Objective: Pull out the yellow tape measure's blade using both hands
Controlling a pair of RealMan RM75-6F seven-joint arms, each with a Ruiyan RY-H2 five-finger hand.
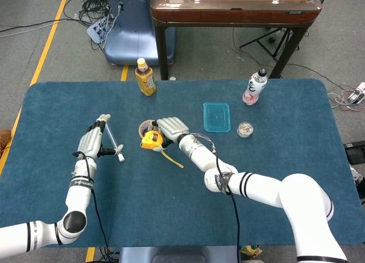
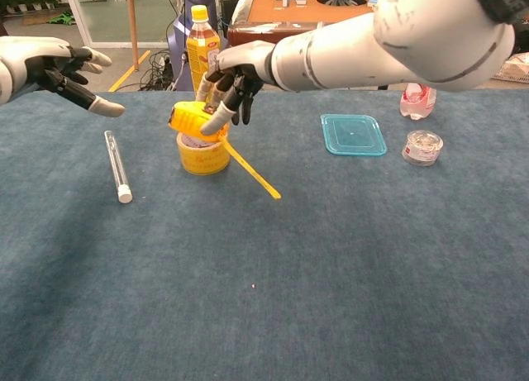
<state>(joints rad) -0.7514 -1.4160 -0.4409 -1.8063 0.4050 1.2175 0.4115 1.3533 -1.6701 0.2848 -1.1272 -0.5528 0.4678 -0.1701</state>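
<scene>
My right hand (image 1: 171, 128) (image 2: 231, 75) grips the yellow tape measure (image 1: 151, 140) (image 2: 197, 120) from above and holds it in the air over the roll of yellow tape (image 2: 202, 154). A short length of yellow blade (image 2: 250, 169) (image 1: 171, 160) hangs out of the case, slanting down to the right. My left hand (image 1: 94, 141) (image 2: 62, 68) is raised at the left with its fingers spread, holding nothing, well apart from the tape measure.
A clear tube with a white cap (image 2: 117, 166) lies at the left. A tea bottle (image 2: 205, 57) stands behind the tape roll. A teal lid (image 2: 353, 134), a small round tin (image 2: 421, 147) and a water bottle (image 1: 255, 87) are at the right.
</scene>
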